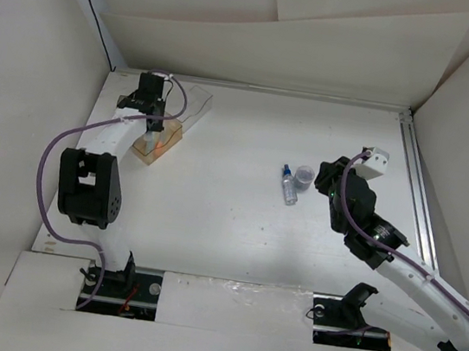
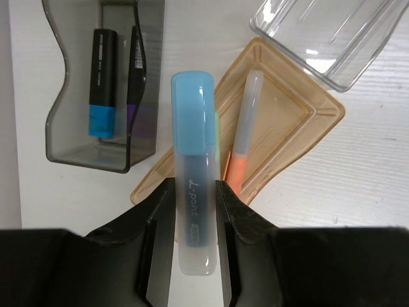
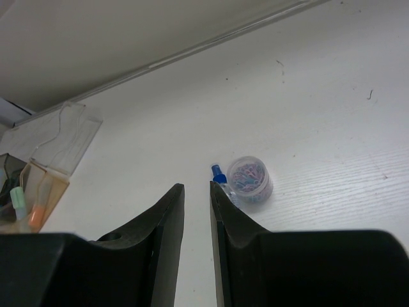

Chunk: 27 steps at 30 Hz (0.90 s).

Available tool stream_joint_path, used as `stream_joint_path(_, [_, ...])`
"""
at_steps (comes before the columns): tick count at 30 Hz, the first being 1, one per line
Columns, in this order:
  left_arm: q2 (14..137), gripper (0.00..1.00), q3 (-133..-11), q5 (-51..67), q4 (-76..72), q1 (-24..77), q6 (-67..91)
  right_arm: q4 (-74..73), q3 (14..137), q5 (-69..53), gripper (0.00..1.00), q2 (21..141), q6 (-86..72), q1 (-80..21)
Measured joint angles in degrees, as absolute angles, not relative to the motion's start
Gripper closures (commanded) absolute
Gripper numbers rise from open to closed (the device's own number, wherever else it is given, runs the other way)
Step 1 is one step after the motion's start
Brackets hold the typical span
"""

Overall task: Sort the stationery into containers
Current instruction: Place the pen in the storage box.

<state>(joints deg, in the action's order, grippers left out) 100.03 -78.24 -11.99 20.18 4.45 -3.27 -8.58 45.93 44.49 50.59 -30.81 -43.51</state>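
My left tool (image 2: 195,208) clamps a blue-capped marker (image 2: 193,121) over the amber bin (image 2: 329,109) rim, far left on the surface (image 1: 226,235). I should centre it before releasing. My right tool (image 3: 196,192), slightly parted, holds nothing.

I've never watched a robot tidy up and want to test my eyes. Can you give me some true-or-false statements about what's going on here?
1. The left gripper holds a blue-capped marker. True.
2. The grey bin is empty. False: it holds two markers, one with a blue part and one with a purple part.
3. An orange marker lies in the amber bin. True.
4. The right gripper grips the little bottle. False: the bottle lies on the table beside a round tub, and that gripper holds nothing.
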Motion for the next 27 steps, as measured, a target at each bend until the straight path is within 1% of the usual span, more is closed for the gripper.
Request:
stream_joint_path(4, [98.48, 0.95, -78.24, -10.76, 19.4, 4.73, -3.7, -8.58, 45.93, 44.45, 0.71, 50.41, -30.81, -43.51])
stream_joint_path(10, [99.37, 0.93, -77.97, -8.19, 19.94, 5.8, -4.05, -8.58, 45.93, 44.38, 0.71, 50.24, -30.81, -43.51])
stream_joint_path(19, [104.2, 0.85, -77.97, -7.68, 21.32, 6.76, -4.08, -8.58, 45.93, 44.1, 0.71, 50.02, -30.81, -43.51])
stream_joint_path(25, [104.53, 0.67, -78.0, -8.32, 21.85, 6.76, -4.08, -8.58, 45.93, 43.99, 0.71, 49.74, -30.81, -43.51])
stream_joint_path(27, [104.53, 0.52, -78.0, -8.78, 21.96, 6.76, -4.21, -8.58, 45.93, 43.92, 0.71, 49.74, -30.81, -43.51])
